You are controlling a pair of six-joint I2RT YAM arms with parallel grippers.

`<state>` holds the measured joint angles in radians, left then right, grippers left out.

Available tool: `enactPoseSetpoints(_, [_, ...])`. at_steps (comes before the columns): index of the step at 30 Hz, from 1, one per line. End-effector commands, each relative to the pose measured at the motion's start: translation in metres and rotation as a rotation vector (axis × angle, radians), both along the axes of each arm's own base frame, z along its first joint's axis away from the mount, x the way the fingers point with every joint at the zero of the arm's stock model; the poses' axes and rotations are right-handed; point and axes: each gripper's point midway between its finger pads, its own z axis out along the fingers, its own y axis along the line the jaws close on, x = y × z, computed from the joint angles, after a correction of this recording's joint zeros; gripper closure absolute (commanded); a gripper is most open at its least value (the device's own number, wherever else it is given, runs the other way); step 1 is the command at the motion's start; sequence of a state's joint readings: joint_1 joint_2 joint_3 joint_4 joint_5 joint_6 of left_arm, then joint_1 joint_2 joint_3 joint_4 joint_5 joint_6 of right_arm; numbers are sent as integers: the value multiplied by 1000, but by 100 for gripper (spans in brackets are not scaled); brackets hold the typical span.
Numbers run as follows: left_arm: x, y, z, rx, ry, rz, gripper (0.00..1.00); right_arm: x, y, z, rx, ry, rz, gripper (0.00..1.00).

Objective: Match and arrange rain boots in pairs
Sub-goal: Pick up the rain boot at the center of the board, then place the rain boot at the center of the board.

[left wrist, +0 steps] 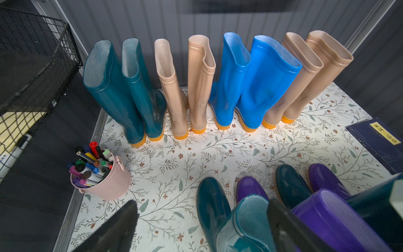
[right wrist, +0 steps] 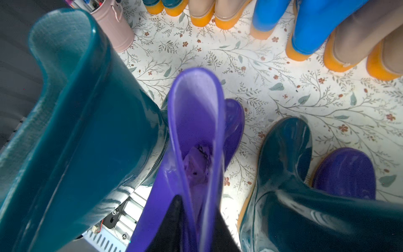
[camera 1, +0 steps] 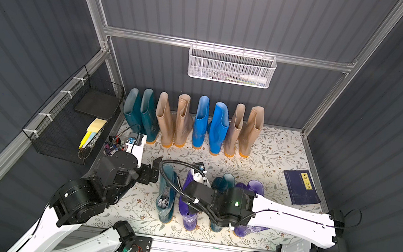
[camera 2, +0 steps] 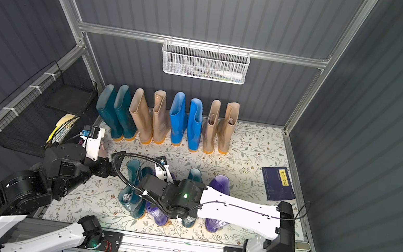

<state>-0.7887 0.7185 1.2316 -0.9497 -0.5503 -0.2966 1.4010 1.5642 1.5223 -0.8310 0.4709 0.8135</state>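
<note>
Purple boot [right wrist: 194, 109] stands pinched at the rim by right tool [right wrist: 196, 213].

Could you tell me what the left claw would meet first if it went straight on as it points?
Most likely the nearest dark teal boot in the front row; its shaft shows between the open fingers of the left claw, though depth is unclear.

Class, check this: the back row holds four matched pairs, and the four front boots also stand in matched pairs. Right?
No. The front four alternate: teal boot, purple boot, second teal boot, second purple boot, as both top views show. The back row is paired.
</note>
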Motion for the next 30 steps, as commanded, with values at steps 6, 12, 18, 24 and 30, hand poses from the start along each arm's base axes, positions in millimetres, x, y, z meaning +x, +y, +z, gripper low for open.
enactPoseSetpoints(6, [0,0,-2,1,-3,-4,6,10,6,55,148,-85,28,99])
enactPoseSetpoints(12, [1,-2,-2,3,0,-7,7,29,-3,103,239,-173,39,100])
enactPoseSetpoints(18, [2,-4,2,-2,-8,-15,7,45,-12,149,332,-233,80,100])
enactPoseSetpoints(24, [7,-16,17,-7,-33,-57,7,65,-31,199,377,-306,102,100])
enactPoseSetpoints(30, [15,-33,34,-16,-56,-109,8,79,-66,271,438,-455,102,100])
